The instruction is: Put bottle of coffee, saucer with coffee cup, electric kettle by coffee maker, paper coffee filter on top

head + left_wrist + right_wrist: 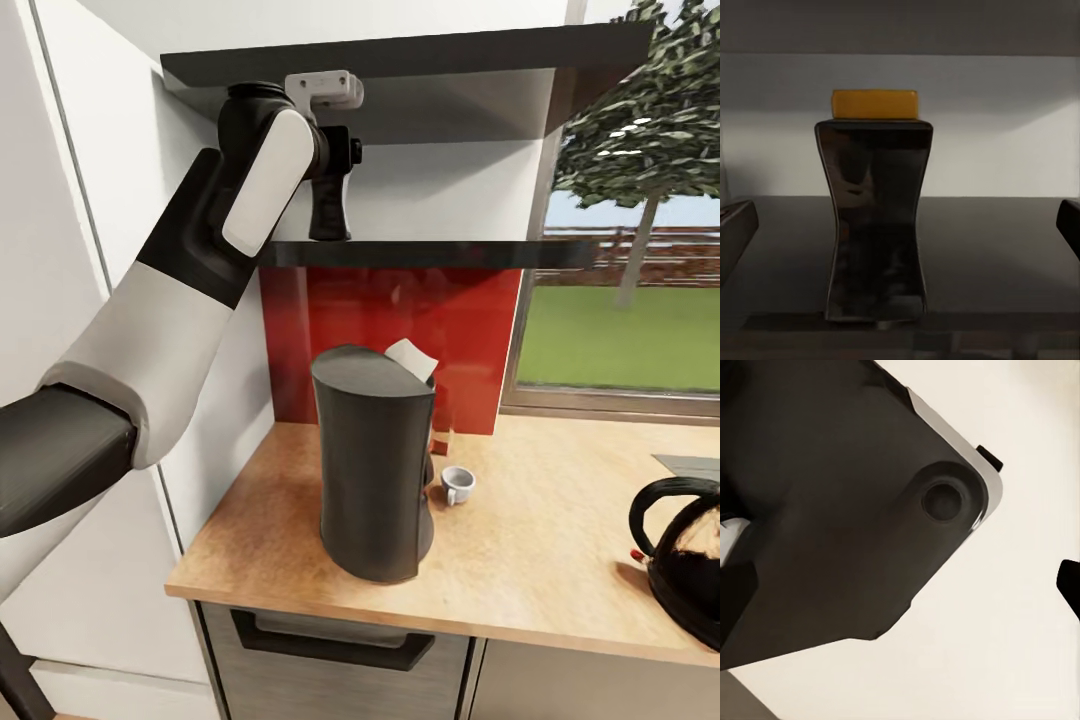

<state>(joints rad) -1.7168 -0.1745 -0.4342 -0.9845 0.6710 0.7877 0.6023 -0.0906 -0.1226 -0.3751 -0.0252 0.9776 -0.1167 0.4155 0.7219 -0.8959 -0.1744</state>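
Straight ahead of the left gripper [900, 225] stands the bottle of coffee [877, 225], upright on the kitchen shelf [1005, 255]. Its fingers [736, 229] are spread wide, either side of the bottle, not touching. Whether the right gripper is wide or narrow cannot be told.

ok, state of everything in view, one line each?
Dark hourglass coffee bottle with orange lid: upright on shelf, not gripped.
Left pincer: open, fingers either side of bottle, apart from it.
Dark grey coffee maker: upright on countertop.
White paper filter: on maker's top.
Small white cup: upright on countertop.
Black kettle: upright on countertop.
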